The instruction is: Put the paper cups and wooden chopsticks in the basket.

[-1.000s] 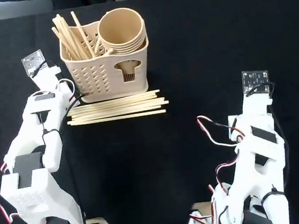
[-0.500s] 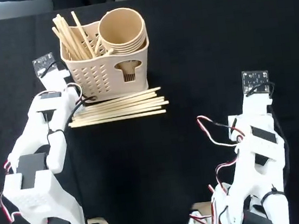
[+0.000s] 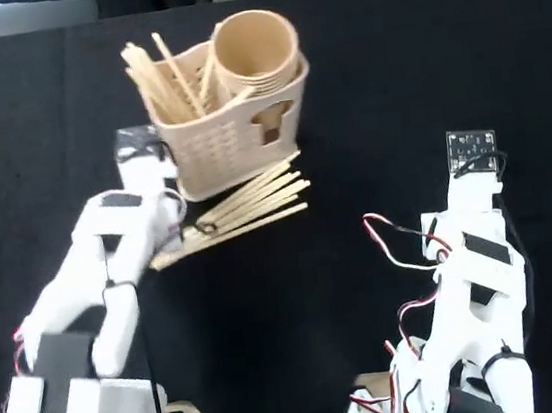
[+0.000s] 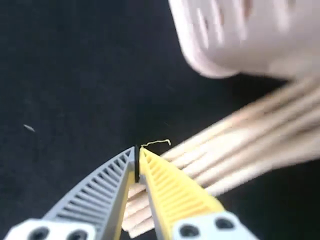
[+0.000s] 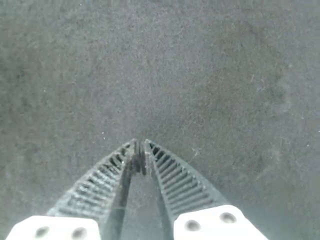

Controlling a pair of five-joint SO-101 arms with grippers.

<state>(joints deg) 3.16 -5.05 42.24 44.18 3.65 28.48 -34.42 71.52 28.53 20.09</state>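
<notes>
The beige basket (image 3: 219,138) stands at the back of the black table, turned askew, holding stacked paper cups (image 3: 255,50) and several wooden chopsticks (image 3: 164,74). A bundle of loose chopsticks (image 3: 250,202) lies slanted on the table in front of it. The left arm (image 3: 109,242) lies over the bundle's left end, close beside the basket. My left gripper (image 4: 136,152) is shut, its tips above the ends of the loose chopsticks (image 4: 235,142), with the basket's corner (image 4: 235,45) just beyond. My right gripper (image 5: 139,147) is shut over bare black cloth.
The right arm (image 3: 474,243) rests at the right side of the table, well away from the basket. Dark cloth stretches between the two arms and to the right of the basket. Grey and red objects sit beyond the table's far edge.
The left arm swung right along the bundle's end. The basket slid right and turned, and the loose chopsticks went from level to slanted and fanned. The right arm stayed still.
</notes>
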